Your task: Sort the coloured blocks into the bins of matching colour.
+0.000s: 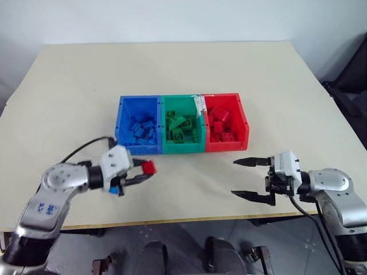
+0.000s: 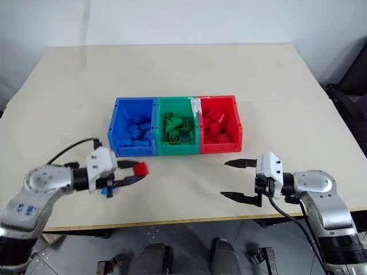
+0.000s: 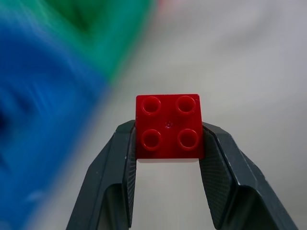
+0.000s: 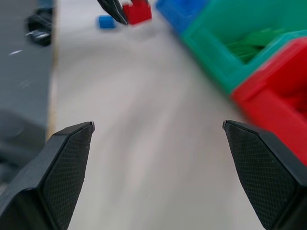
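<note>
Blurred and cut off

From my left wrist camera the joined blue, green and red plastic bins [image 3: 43,110] smear into colour; my right wrist camera crops the red bin [image 4: 283,96], its bricks unreadable.

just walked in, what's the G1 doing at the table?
It is sorting toy bricks by colour. The left gripper is shut on a red brick and holds it above the table, just in front of the blue bin. The red bin it belongs in is at the far end of the row, past the green bin. The right gripper is open and holds nothing, in front of the red bin. All three bins already hold bricks of their own colour.
</note>
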Available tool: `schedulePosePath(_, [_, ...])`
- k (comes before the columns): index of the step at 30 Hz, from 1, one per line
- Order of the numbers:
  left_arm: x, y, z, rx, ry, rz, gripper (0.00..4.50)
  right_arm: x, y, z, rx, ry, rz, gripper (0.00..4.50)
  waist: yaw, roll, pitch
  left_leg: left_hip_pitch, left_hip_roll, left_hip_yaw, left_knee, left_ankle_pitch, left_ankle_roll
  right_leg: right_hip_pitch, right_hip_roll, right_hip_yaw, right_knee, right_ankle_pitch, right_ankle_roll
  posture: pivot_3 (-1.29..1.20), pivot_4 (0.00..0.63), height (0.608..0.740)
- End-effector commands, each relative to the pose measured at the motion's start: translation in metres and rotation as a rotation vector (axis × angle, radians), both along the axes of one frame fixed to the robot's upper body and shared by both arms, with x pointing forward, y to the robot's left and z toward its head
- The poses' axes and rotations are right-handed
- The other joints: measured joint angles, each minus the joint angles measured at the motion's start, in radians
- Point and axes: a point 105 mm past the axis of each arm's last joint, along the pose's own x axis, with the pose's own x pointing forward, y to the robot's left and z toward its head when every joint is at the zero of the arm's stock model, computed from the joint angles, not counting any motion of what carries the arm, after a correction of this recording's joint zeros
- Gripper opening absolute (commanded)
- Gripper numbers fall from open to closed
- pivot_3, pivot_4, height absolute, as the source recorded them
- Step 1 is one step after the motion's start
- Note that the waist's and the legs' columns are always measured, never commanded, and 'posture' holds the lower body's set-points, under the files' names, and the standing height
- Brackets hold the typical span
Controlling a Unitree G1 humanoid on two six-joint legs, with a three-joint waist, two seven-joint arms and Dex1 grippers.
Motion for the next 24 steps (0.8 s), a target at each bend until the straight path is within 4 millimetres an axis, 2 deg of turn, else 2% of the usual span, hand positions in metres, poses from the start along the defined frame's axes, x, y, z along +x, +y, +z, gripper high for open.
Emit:
schedulePosePath(1, [0.021,-0.042,0.029,-0.109,-0.047,-0.118,1.48,0.002,-0.014,0.023,0.141,-0.101,-0.201,4.50,0.006,0.000,0.000,0.000,0.000,0.000,0.000,0.000,0.000,0.000,0.000,0.000,0.000,0.000,0.000,0.00,0.150,0.740])
schedulePosePath(4, [0.050,-0.083,0.046,-0.162,-0.070,-0.180,1.48,0.002,-0.028,0.032,0.224,-0.162,-0.368,4.50,0.018,-0.001,-0.001,0.000,-0.001,0.000,0.002,0.000,0.000,0.001,0.000,0.000,-0.001,0.001,0.002,0.00,0.150,0.740])
schedulePosePath(7, [0.072,-0.117,0.060,-0.201,-0.095,-0.215,1.48,-0.005,-0.035,0.032,0.242,-0.185,-0.463,4.50,0.019,0.000,-0.001,0.000,-0.002,0.001,0.002,0.001,0.001,0.002,0.000,0.001,-0.003,0.002,0.003,0.00,0.150,0.740])
schedulePosePath(9, [0.090,-0.146,0.070,-0.225,-0.113,-0.228,1.48,-0.014,-0.035,0.027,0.240,-0.187,-0.517,4.50,0.022,-0.001,-0.001,0.000,-0.002,0.002,0.001,0.001,0.001,0.001,0.000,0.000,-0.004,0.002,0.003,0.00,0.150,0.740])
schedulePosePath(11, [0.101,-0.163,0.069,-0.188,-0.135,-0.227,1.48,-0.021,-0.033,0.026,0.242,-0.190,-0.549,4.50,0.024,-0.001,-0.001,-0.001,-0.002,0.002,-0.001,0.001,0.002,0.001,0.001,0.000,-0.006,0.002,0.003,0.00,0.150,0.740])
schedulePosePath(15, [0.119,-0.169,0.068,-0.185,-0.171,-0.161,1.48,-0.026,-0.030,0.027,0.250,-0.201,-0.588,4.50,0.003,0.000,-0.001,0.000,-0.002,0.005,-0.002,0.000,0.003,0.001,0.001,0.001,-0.009,0.002,0.004,0.00,0.150,0.740])
schedulePosePath(19, [0.109,-0.175,0.071,-0.241,-0.188,-0.253,2.86,-0.026,-0.026,0.026,0.238,-0.204,-0.591,4.50,-0.003,0.000,-0.001,-0.001,-0.001,0.005,-0.002,0.000,0.003,0.000,0.001,0.001,-0.009,0.002,0.004,0.00,0.150,0.740])
schedulePosePath(23, [0.102,-0.145,0.070,-0.233,-0.224,-0.270,4.16,-0.020,-0.018,0.029,0.244,-0.200,-0.511,4.50,-0.009,0.000,-0.001,-0.001,-0.001,0.006,-0.002,0.000,0.003,0.000,0.001,0.001,-0.009,0.002,0.004,0.00,0.150,0.740])
schedulePosePath(24, [0.099,-0.131,0.071,-0.230,-0.235,-0.271,4.48,-0.017,-0.016,0.029,0.238,-0.194,-0.477,4.50,-0.010,0.000,-0.001,-0.001,-0.001,0.006,-0.002,0.000,0.003,0.000,0.001,0.001,-0.008,0.002,0.004,0.00,0.150,0.740])
